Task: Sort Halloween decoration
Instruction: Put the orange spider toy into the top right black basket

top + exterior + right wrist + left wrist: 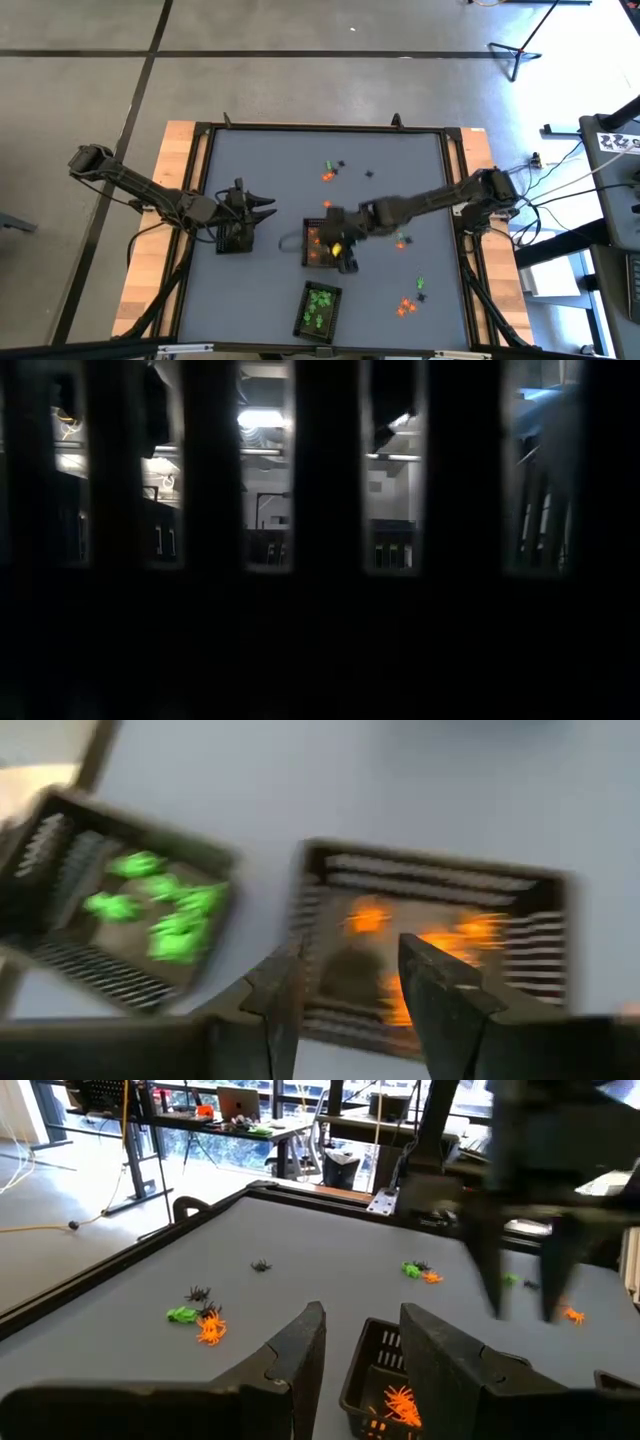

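The Halloween decoration is tiny orange, green and black trinkets. Some lie loose on the grey table [270,160]: a far group [330,170] and a right-hand group [405,305]. Orange ones fill the middle tray [318,247] [430,935]; green ones fill the near tray [320,308] [130,910]. My right gripper [336,240] [350,955] hangs open over the orange tray, fingers slanting down, nothing between them. My left gripper [264,207] [360,1320] waits open at the left, above a third dark tray [235,238], pointing toward the orange tray [385,1390].
A raised black rim [320,128] frames the table, with wooden boards outside it. More loose trinkets lie right of the orange tray [402,240] and nearer the right rim [420,285]. The low view is dark and shows only the room behind bars.
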`<state>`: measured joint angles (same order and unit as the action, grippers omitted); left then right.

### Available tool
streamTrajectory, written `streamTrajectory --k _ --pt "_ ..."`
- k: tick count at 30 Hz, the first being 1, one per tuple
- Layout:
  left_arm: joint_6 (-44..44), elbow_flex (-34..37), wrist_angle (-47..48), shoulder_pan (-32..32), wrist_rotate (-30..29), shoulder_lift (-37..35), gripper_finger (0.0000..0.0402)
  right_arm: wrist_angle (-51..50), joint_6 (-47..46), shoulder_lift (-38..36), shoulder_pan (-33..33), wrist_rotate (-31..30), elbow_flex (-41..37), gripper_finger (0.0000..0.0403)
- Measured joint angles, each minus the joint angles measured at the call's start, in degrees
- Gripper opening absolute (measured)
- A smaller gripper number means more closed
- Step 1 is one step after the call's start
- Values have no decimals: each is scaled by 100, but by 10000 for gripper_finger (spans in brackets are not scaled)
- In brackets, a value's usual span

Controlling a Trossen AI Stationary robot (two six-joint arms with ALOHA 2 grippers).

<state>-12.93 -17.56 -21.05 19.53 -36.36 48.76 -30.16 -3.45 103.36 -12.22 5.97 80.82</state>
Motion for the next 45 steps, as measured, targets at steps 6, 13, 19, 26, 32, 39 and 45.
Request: streamTrajectory --k 6,13,19,26,32,39,45 --pt "-4 0 5 0 4 1 124 -94 511 46 1108 -153 6 160" --pt "-42 0 69 2 7 -1 124 623 1452 73 2462 133 -679 160" --pt "-42 0 99 -2 -12 -1 124 1947 2103 77 3291 941 -1464 160" --pt "-17 0 87 -2 -194 -1 124 2461 2495 370 3520 945 -1640 160" --pt "0 0 90 -13 -209 -1 124 2478 2523 840 3513 910 -1628 160" --pt "0 0 91 -13 -210 -1 124 2545 2522 1111 3508 435 -1608 159" --pt "0 0 93 -13 -210 -1 124 2524 2483 1151 3499 314 -1604 117"
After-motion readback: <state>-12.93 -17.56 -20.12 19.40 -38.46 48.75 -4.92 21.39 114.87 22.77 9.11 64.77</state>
